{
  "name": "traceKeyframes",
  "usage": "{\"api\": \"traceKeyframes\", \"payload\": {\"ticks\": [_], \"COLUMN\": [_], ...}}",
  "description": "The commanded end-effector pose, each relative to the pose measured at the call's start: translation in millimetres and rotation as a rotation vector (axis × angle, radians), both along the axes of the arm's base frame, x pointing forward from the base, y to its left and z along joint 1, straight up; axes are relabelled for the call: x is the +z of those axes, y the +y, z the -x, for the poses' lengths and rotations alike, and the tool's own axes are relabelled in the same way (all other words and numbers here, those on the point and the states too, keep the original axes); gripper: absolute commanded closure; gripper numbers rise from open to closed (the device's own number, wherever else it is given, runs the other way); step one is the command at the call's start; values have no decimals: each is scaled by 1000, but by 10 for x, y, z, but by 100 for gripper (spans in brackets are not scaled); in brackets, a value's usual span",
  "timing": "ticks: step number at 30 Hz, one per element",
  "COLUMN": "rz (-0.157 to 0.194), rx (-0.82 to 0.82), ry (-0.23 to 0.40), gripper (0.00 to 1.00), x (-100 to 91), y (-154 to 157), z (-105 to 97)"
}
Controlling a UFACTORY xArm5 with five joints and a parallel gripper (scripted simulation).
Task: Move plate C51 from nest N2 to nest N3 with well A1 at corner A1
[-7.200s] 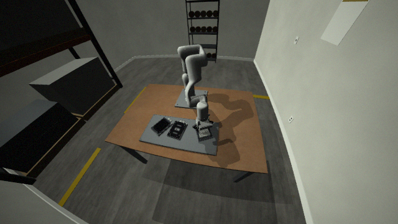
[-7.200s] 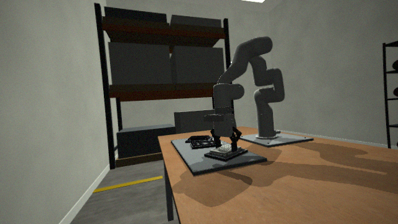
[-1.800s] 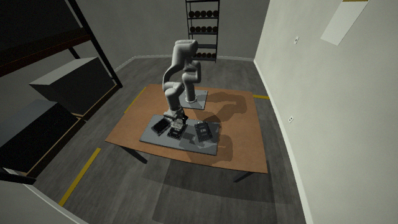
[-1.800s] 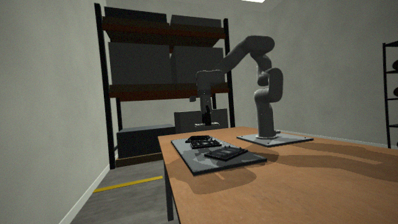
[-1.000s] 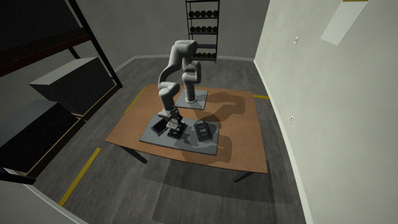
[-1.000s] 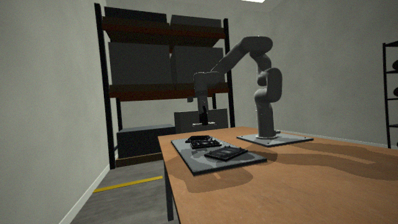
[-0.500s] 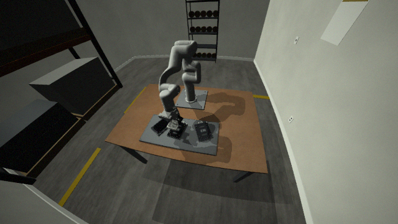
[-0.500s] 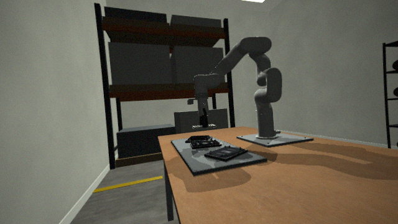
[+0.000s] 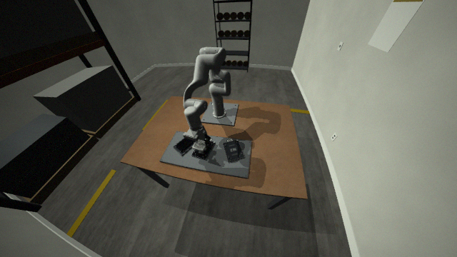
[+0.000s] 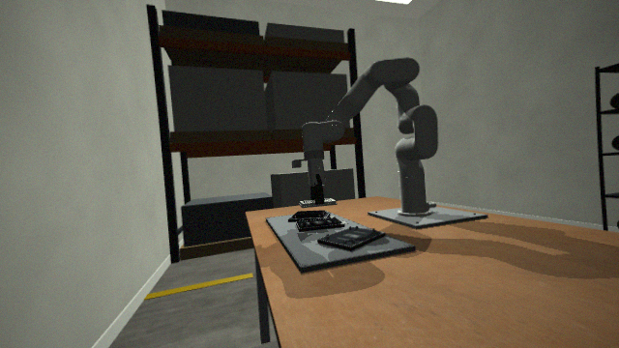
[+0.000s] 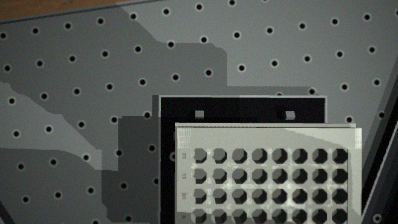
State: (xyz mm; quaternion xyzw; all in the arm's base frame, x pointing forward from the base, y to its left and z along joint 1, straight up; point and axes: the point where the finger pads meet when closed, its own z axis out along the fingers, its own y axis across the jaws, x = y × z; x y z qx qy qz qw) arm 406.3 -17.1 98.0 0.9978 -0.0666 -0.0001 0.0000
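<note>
My gripper (image 9: 198, 142) is shut on plate C51 (image 9: 199, 146), a pale well plate, and holds it level a little above the grey deck (image 9: 207, 155). In the exterior view the plate (image 10: 317, 201) hangs under the gripper (image 10: 317, 192), clear of the nests. In the wrist view the plate (image 11: 267, 175) fills the lower right and covers most of a black nest (image 11: 242, 112) straight below it. The plate sits offset to the right of that nest. I cannot read the nest's name. My fingers are hidden in the wrist view.
A tilted black nest (image 9: 183, 145) lies left of the held plate. The right nest is empty. The arm's base (image 9: 218, 114) stands behind the deck. Shelving stands off the table's left side.
</note>
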Motion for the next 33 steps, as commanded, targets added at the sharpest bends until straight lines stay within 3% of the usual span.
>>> {"api": "traceKeyframes", "payload": {"ticks": [1, 33], "rz": [0, 0], "rx": [0, 0], "ry": [-3, -3], "gripper": [100, 100], "x": [-60, -515], "y": [0, -1], "z": [-12, -13]}}
